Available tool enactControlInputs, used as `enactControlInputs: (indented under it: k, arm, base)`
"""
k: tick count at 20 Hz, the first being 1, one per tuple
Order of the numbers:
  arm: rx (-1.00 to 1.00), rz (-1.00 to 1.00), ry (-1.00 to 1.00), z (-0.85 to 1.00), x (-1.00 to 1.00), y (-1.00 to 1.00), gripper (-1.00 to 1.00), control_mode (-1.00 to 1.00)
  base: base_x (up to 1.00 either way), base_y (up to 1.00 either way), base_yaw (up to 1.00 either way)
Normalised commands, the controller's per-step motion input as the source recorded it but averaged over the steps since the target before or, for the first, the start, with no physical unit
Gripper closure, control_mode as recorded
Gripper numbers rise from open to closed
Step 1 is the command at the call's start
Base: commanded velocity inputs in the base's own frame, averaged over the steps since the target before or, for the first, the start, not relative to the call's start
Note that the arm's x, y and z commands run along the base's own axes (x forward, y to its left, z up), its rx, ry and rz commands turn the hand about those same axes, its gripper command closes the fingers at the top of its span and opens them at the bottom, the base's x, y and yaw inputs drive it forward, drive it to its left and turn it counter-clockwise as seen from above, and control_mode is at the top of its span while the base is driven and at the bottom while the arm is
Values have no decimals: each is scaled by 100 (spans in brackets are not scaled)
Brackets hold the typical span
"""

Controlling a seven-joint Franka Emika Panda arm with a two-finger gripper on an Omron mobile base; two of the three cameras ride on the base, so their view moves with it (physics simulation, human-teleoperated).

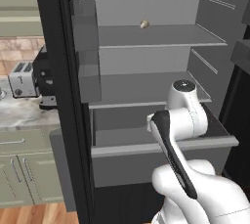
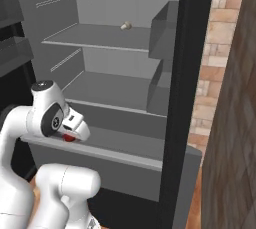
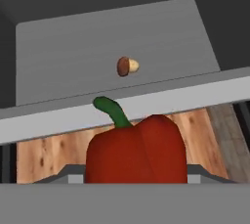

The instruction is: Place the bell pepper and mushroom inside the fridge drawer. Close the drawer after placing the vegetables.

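On the counter at the far left of the left base view stands a toaster (image 1: 21, 79), beside the black fridge (image 1: 58, 96). Further right, the fridge stands open. A mushroom (image 1: 144, 24) lies on its upper shelf (image 1: 161, 37), near the shelf's back edge and about midway across; the right base view shows the mushroom (image 2: 126, 25) there too.

Below the two shelves the drawer (image 1: 161, 162) is pulled out, its flat front toward the robot. The arm reaches down over the drawer's front edge, near its middle.

In the right base view the gripper (image 2: 72, 135) hangs at the drawer's front rim (image 2: 100, 155) with a bit of red, the pepper (image 2: 70, 138), under it.

The hand view shows the jaws shut on the pepper (image 3: 137, 149), green stem pointing away. Just past it runs a grey front rim (image 3: 63, 120), with wood floor under it. Beyond the rim a mushroom (image 3: 127, 66) lies on a flat grey surface; which level cannot be told.
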Motion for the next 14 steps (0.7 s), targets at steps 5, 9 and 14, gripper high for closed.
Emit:
enactControlInputs:
  k: [5, 9, 14]
  arm:
    - [1, 1, 15, 0, 78, -12, 100, -100]
    - [0, 0, 18, 0, 66, -11, 100, -100]
    - [0, 0, 16, -22, 64, -3, 100, -100]
  base:
    - [0, 0, 0]
    - [0, 0, 0]
    - [0, 0, 0]
